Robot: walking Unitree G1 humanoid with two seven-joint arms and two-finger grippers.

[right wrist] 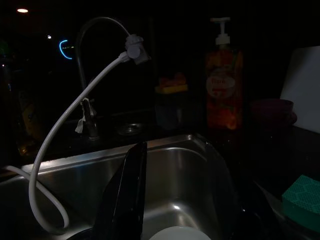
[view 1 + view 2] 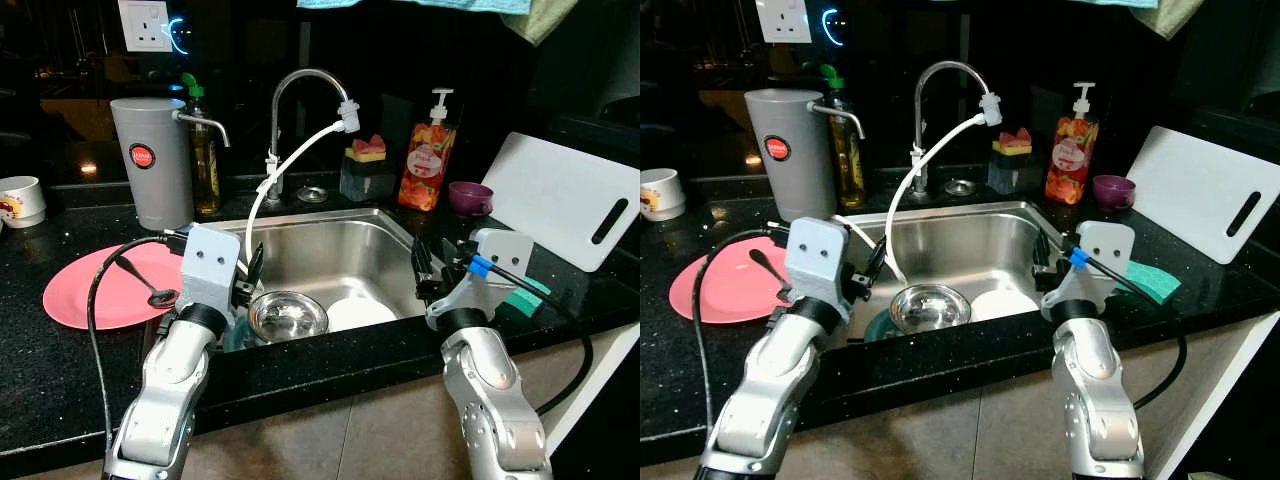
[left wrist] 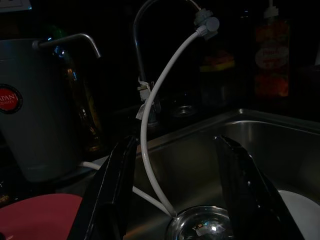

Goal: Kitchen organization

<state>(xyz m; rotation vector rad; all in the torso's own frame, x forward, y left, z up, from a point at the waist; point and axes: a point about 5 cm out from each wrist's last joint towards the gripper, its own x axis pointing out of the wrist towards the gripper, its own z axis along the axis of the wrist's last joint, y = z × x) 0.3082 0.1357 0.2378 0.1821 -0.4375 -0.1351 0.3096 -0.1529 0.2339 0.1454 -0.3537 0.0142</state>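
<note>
Sink (image 2: 375, 262) set in black counter (image 2: 60, 360), both arms raised over its front edge.

Left gripper (image 2: 247, 272) at sink's left front corner, well above steel bowl (image 2: 287, 316). Jaws wide apart, empty; in left wrist view fingers (image 3: 107, 200) frame bowl and hose.

Right gripper (image 2: 422, 268) at sink's right rim, fingers pointing forward and slightly up. Jaws open, holding nothing; one finger (image 1: 127, 197) clear in right wrist view, the other lost in dark.

In sink: bowl front left, white plate (image 2: 360, 313) just beside it on the right, touching or nearly so. Teal item (image 2: 236, 335) partly hidden under bowl's left edge, cannot tell what.

White hose (image 2: 290, 165) from tap (image 2: 305, 85) spout curving down into basin near bowl.

Left of sink: pink plate (image 2: 95, 295) with spoon (image 2: 145, 285) lying on it. Behind it grey dispenser (image 2: 152, 160), oil bottle (image 2: 205, 150) beside. Mug (image 2: 20, 200) at far left.

Behind sink: sponge holder (image 2: 365, 170) with sponges, soap bottle (image 2: 428, 155), purple bowl (image 2: 470, 197).

Right of sink: white cutting board (image 2: 565, 195) leaning tilted, green sponge (image 2: 528, 298) flat on counter beside right wrist.

Wall socket (image 2: 145, 25) top left.
</note>
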